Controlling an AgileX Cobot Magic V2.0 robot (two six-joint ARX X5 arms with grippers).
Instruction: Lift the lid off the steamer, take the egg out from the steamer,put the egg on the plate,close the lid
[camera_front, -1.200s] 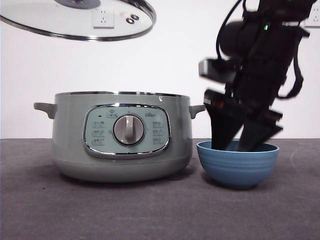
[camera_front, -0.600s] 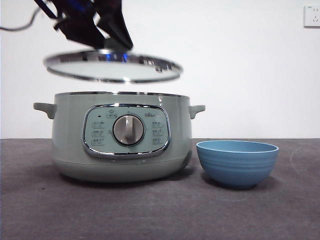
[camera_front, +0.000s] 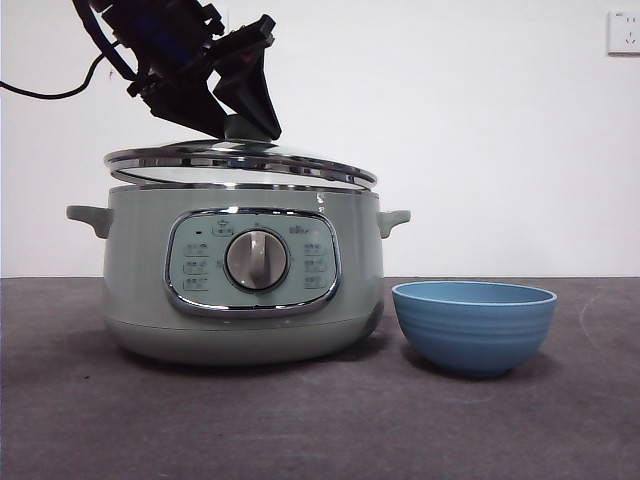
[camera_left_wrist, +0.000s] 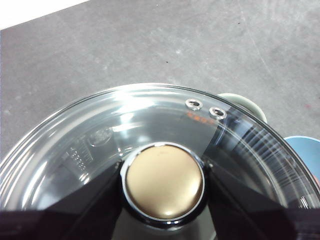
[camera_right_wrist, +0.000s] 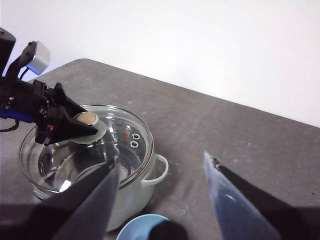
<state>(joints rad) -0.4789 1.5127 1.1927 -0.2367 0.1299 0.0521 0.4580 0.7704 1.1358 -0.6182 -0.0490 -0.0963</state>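
The glass lid (camera_front: 240, 163) with chrome rim sits slightly tilted right on top of the sage-green steamer (camera_front: 245, 275), its left side a little raised. My left gripper (camera_front: 238, 118) is shut on the lid's knob (camera_left_wrist: 164, 181), one jaw on each side. The right wrist view shows the lid (camera_right_wrist: 107, 142) over the steamer (camera_right_wrist: 142, 192) and the left gripper (camera_right_wrist: 67, 126) on the knob. My right gripper (camera_right_wrist: 161, 158) is open and empty, high above the table and out of the front view. The egg shows in no view.
A small blue bowl (camera_front: 475, 325) stands on the dark grey table just right of the steamer; its rim shows in the right wrist view (camera_right_wrist: 142, 225). A white wall with a socket (camera_front: 624, 32) is behind.
The right arm has lifted out of the blue bowl and left the front view. The left gripper has brought the lid down from the top left onto the steamer.
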